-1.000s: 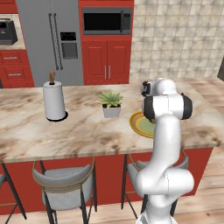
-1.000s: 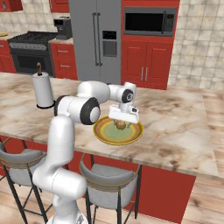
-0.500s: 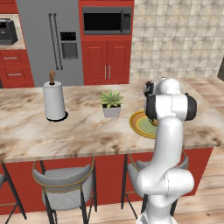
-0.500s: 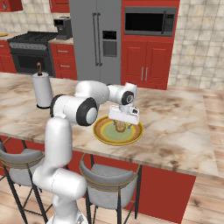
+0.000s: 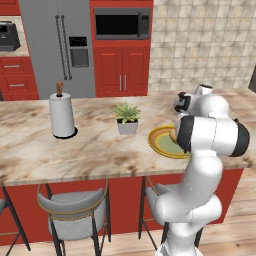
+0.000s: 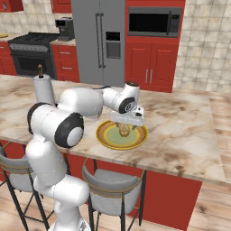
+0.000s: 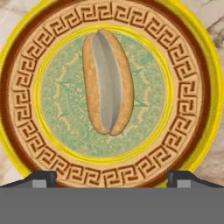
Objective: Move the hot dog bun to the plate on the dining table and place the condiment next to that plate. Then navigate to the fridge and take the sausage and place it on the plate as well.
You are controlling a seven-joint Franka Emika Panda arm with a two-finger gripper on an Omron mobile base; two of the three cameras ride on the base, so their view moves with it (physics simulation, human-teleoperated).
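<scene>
Veined beige-brown marble tops the dining table [image 5: 100,145], its surface smooth. The plate [image 7: 188,87] looks like glazed ceramic, patterned in brown and gold. The split hot dog bun [image 7: 107,81] shows a matt, grainy crust. Behind, the fridge [image 6: 99,40] is brushed grey steel.
</scene>
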